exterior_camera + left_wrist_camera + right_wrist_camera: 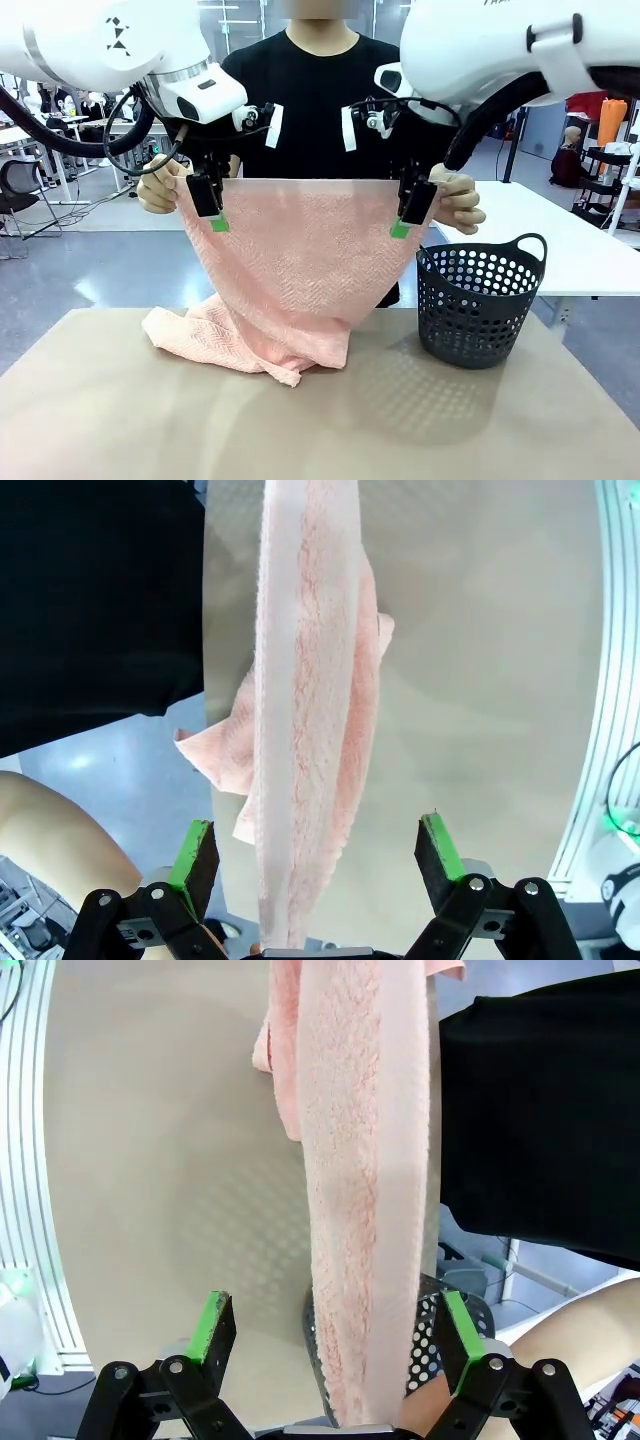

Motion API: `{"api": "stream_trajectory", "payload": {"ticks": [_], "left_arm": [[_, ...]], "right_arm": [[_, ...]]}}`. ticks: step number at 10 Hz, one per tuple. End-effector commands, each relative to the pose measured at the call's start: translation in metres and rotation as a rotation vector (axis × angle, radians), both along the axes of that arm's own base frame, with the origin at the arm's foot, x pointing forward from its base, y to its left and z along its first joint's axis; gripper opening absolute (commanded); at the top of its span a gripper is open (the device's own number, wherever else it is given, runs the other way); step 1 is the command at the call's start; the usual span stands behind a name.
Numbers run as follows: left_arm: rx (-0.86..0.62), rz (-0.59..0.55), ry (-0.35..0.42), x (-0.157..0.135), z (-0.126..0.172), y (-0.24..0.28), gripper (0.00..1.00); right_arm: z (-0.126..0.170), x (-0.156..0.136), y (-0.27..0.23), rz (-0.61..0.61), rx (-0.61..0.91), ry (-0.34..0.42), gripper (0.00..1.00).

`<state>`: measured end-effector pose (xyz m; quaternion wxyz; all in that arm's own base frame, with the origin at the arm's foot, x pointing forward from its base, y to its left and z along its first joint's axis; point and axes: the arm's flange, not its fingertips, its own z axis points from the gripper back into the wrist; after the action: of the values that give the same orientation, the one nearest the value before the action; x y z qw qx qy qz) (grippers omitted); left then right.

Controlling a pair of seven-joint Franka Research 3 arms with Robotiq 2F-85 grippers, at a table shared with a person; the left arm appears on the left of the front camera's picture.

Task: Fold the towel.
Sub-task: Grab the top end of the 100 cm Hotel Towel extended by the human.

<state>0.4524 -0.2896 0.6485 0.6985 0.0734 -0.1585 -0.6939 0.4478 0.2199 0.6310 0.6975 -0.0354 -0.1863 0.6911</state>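
A person at the far side holds the pale pink towel (300, 270) up by its top corners, one hand (155, 187) at the left and the other hand (462, 203) at the right. Its lower end lies bunched on the table. My left gripper (213, 208) straddles the top hem near the left corner. In the left wrist view the towel (305, 680) hangs edge-on between the left gripper's (318, 855) wide-apart green pads, untouched. My right gripper (408, 215) straddles the hem near the right corner. There too, the towel (365, 1210) passes between the right gripper's (340, 1335) spread pads.
A dark grey perforated basket (478, 300) stands on the beige table (330, 420) at the right, just below the right gripper, and it appears as the basket (428, 1338) behind the towel. The person's black-shirted torso is directly behind the towel.
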Motion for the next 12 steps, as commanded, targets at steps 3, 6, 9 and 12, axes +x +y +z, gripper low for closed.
{"api": "stream_trajectory", "payload": {"ticks": [3,6,9,12], "left_arm": [[-0.017,0.051,0.003,0.0034,0.0001,0.0065,0.0],[-0.026,0.047,0.005,0.003,0.0046,0.0089,0.13],[-0.051,0.048,0.025,0.0046,0.006,0.0086,0.0],[-0.049,0.038,0.034,0.0054,0.0063,0.0073,0.0]], "right_arm": [[0.0017,0.0085,-0.0009,-0.034,-0.032,-0.026,0.4],[0.0001,0.0089,-0.001,-0.033,-0.026,-0.011,0.0],[0.0034,0.0113,-0.0006,-0.039,-0.024,-0.013,0.0],[0.0032,0.0124,0.0003,-0.038,-0.025,-0.009,0.0]]}}
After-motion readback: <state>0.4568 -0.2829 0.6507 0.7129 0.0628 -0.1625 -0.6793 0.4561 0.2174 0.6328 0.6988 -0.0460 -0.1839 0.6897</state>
